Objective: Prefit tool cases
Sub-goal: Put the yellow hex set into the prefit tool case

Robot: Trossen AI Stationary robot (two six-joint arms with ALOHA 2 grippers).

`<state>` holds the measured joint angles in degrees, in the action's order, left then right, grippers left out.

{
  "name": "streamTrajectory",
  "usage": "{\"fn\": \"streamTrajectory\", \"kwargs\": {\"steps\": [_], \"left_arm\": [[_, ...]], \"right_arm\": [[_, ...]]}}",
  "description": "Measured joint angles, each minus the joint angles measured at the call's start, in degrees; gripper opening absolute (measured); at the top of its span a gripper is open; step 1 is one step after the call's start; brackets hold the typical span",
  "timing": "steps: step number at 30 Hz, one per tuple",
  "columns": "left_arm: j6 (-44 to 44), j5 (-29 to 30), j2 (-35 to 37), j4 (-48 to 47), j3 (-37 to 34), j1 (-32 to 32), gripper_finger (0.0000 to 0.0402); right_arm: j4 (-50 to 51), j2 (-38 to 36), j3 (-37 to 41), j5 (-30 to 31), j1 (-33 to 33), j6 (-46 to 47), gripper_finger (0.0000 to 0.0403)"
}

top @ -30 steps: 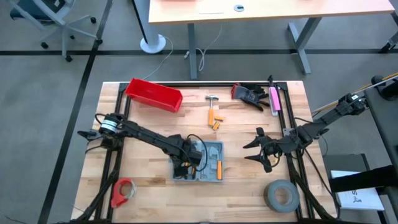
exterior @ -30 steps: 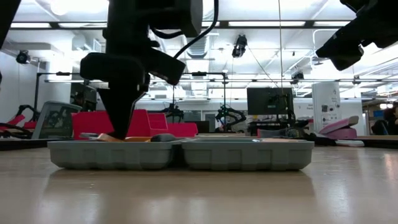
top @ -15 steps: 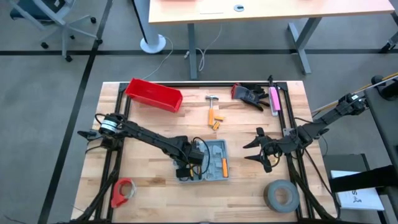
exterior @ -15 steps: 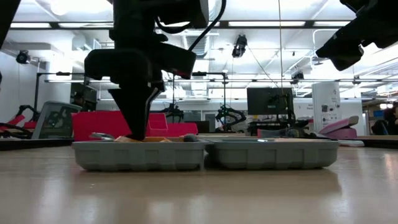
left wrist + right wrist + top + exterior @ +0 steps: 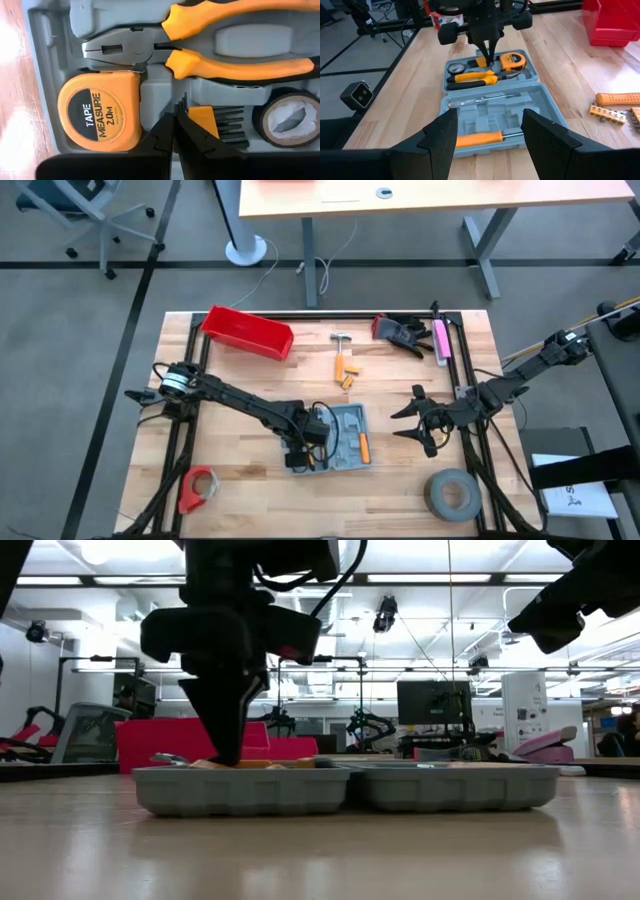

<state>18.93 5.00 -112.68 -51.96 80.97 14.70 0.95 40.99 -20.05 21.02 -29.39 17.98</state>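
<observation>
Tabletop holds the open tool case [image 5: 345, 439] beneath the closed left tool [image 5: 305, 455].

In the high view, the left arm covers the near half of the case [image 5: 348, 442], so we cannot make out the tools under it. From table height, the case [image 5: 345, 789] shows only its outer wall; its recesses stay hidden. The left wrist view cuts off the pliers [image 5: 210, 42] at their handle ends and the black roll [image 5: 287, 117] at the edge. The small orange parts [image 5: 346, 372] by the hammer [image 5: 342, 338] are bit holders.
</observation>
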Motion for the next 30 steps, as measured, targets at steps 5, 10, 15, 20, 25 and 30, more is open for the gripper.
{"fn": "streamTrajectory", "kwargs": {"steps": [5,10,15,20,25,30], "left_arm": [[0.17,-0.03,0.00,1.04,0.00,0.00,0.0025],[2.37,0.12,0.00,0.99,0.00,0.00,0.0070],[3.24,0.28,0.02,0.69,0.00,0.00,0.0107],[4.31,-0.02,0.21,0.31,0.00,0.14,0.0128],[5.97,-0.49,0.22,-0.12,0.00,1.44,0.0125],[8.54,-0.60,0.24,-0.09,0.00,3.10,0.0113]], "right_arm": [[0.00,-0.02,0.00,0.00,0.00,0.00,0.0199],[0.00,-0.01,0.00,0.00,0.00,0.43,0.0199],[0.00,0.00,0.00,0.00,0.00,0.20,0.0199],[0.02,-0.02,0.04,0.00,0.00,0.23,0.0199],[0.04,-0.02,0.04,0.00,0.00,0.39,0.0199],[0.04,0.00,0.04,0.00,0.00,0.41,0.0199]]}}
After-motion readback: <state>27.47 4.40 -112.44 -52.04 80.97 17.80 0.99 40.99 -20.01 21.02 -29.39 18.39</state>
